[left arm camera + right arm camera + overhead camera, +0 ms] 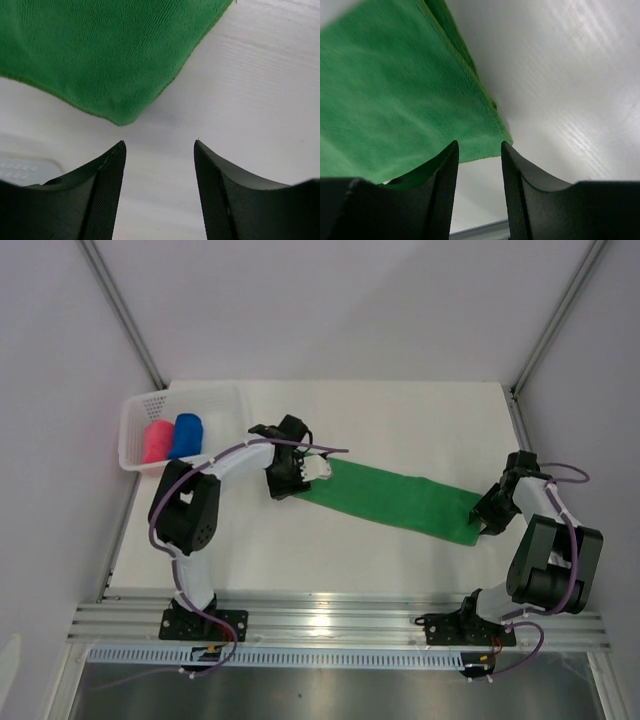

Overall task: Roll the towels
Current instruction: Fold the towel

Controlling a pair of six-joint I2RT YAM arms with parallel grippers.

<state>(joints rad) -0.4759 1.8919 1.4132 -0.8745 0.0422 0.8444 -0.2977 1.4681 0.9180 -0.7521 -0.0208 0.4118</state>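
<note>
Green towel (400,502) is lying flat, a long strip across mid-worktop — pink towel (155,442) and blue towel (187,433) sitting rolled in the far-left corner basket (135,420). Left gripper (159,144) and right gripper (479,143) are hovering released at its ends.

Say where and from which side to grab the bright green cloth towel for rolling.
Grip the green towel at a short end, likely the rounded corner just ahead of the open left gripper. Come in low from that end: it lies as a long flat strip, so rolling runs lengthwise.
</note>
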